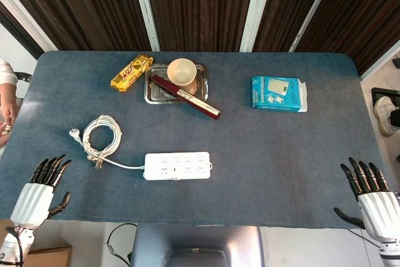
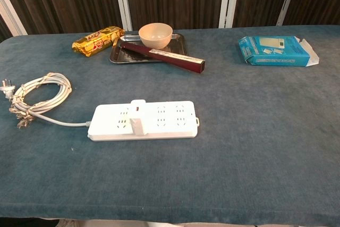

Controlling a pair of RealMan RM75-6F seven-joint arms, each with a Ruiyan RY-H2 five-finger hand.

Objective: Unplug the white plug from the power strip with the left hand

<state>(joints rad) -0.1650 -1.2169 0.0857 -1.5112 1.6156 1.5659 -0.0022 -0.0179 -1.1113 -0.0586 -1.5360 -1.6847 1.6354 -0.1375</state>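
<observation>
A white power strip (image 1: 177, 166) (image 2: 143, 121) lies near the table's front edge, left of centre. A small white plug (image 2: 138, 127) stands in a socket on its near left part; the head view does not show it clearly. The strip's own cable runs left to a coiled white bundle (image 1: 102, 137) (image 2: 38, 97). My left hand (image 1: 40, 193) hovers at the front left corner, fingers spread, holding nothing, well left of the strip. At the front right corner my right hand (image 1: 373, 201) is likewise spread and empty. Neither hand shows in the chest view.
A metal tray (image 1: 152, 92) (image 2: 118, 55) at the back holds a beige bowl (image 1: 182, 73) (image 2: 155, 34) and a long dark red box (image 1: 185, 97) (image 2: 166, 57). A gold snack bar (image 1: 132, 72) (image 2: 98, 40) lies left of it. A blue carton (image 1: 279, 94) (image 2: 276, 51) sits back right.
</observation>
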